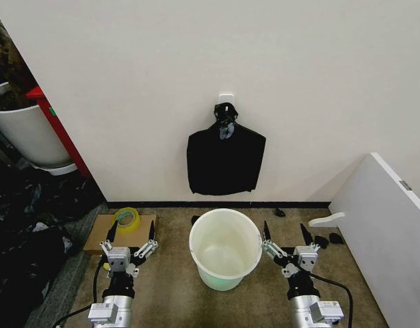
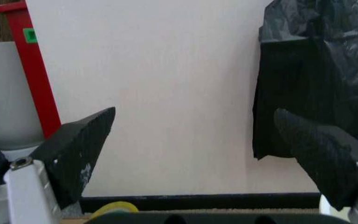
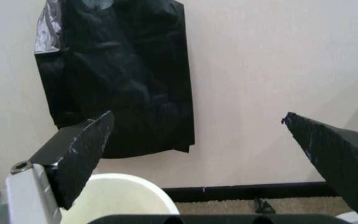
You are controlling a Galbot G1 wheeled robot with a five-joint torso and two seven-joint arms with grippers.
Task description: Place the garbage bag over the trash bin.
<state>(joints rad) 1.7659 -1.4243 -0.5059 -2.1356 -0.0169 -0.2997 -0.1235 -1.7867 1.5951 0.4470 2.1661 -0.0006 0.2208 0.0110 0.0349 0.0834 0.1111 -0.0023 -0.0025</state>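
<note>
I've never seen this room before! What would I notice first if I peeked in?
Probably the black bags hanging in a bunch from a white hook on the pale wall, right in the middle. Just below them on the brown carpet stands the trash bin, a round white bucket with nothing over it yet. The left end effector and the right end effector sit on either side of it, both open and holding nothing.
</note>
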